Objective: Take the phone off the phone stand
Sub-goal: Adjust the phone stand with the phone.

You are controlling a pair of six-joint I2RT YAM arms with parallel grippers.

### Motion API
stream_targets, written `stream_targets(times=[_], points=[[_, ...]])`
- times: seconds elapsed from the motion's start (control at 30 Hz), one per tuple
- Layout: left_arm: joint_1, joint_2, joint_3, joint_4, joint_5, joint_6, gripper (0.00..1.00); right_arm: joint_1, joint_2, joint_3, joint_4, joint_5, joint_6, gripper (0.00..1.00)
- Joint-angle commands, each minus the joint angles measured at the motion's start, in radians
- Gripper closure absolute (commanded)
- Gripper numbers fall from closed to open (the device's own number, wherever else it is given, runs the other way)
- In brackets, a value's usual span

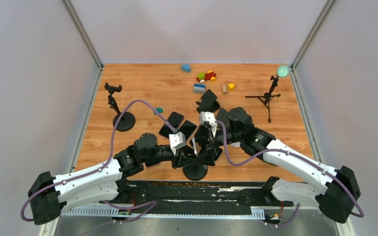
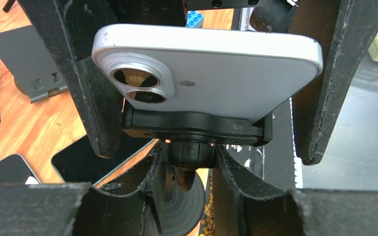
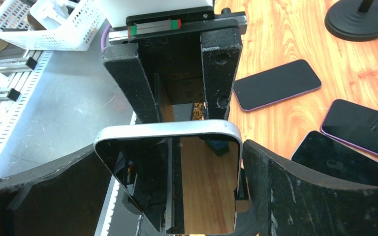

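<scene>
The phone [image 2: 216,73] is seated in the clamp of the phone stand [image 2: 192,129], at the middle of the near edge of the table [image 1: 147,83], where both arms meet. Its pale back with 2 camera lenses is seen from below in the left wrist view, and its dark, reflective screen is seen in the right wrist view. The ball joint under the clamp is flanked by the left gripper [image 2: 184,161], whose 2 fingers are drawn in narrowly and appear pressed against the joint on both sides. The phone itself is flanked by the right gripper [image 3: 177,147]; its jaws are set wide, with 1 finger just beside each long edge, and whether the edges are pressed cannot be told. The stand's round base [image 1: 195,172] is set on the table just below the grippers. Just beyond, 3 other phones [image 3: 275,84] are laid flat, screens up. A second stand [image 1: 123,120] is placed well apart to the left, a small tripod [image 1: 268,98] to the right, and toy blocks [image 1: 204,81] near the far edge.
</scene>
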Motion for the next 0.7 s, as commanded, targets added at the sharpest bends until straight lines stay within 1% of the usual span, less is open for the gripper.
stream_targets(times=[0.0, 0.1, 0.3, 0.57, 0.67], points=[[0.005, -0.02, 0.028, 0.064, -0.033, 0.023, 1.0, 0.004, -0.057, 0.017, -0.011, 0.052, 0.028, 0.0], [0.005, -0.026, 0.023, 0.064, -0.055, 0.017, 1.0, 0.005, -0.093, -0.003, -0.008, 0.086, 0.028, 0.01], [0.005, -0.038, 0.012, 0.068, -0.067, 0.008, 1.0, 0.004, -0.15, -0.046, 0.008, 0.091, 0.026, 0.03], [0.005, -0.033, 0.007, 0.078, -0.044, 0.003, 1.0, 0.004, -0.101, -0.036, 0.031, 0.049, -0.03, 0.01], [0.005, -0.034, 0.006, 0.077, -0.048, 0.001, 1.0, 0.004, -0.076, -0.029, 0.092, 0.033, -0.01, 0.01]])
